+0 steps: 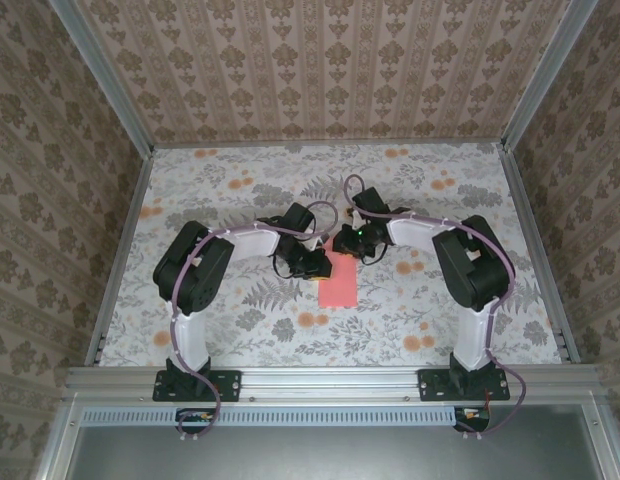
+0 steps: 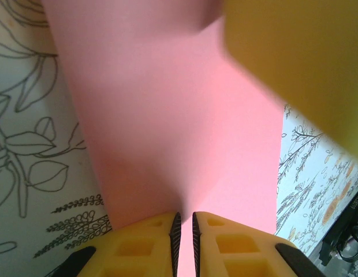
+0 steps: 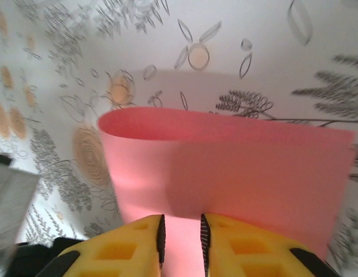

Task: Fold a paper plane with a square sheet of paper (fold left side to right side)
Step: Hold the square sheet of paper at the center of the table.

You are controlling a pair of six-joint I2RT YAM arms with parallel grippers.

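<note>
The square sheet of paper [image 1: 338,280] is salmon-pink and lies doubled over as a narrow upright rectangle at mid-table. In the right wrist view the paper [image 3: 225,167] has its upper layer bowed up in a soft, uncreased loop at the left. My right gripper [image 1: 352,245] [image 3: 181,218] hangs over the sheet's far end, open, with nothing between its fingers. My left gripper [image 1: 315,262] [image 2: 184,214] sits at the sheet's left edge, its jaws a narrow slit apart just above the paper [image 2: 167,127]. A blurred yellow right finger [image 2: 294,57] looms at the top right there.
The floral table cover [image 1: 240,200] spreads out on all sides of the sheet. Patterned walls with metal posts [image 1: 125,230] fence in the left, right and far sides. Both arm bases stand on the near rail [image 1: 330,380].
</note>
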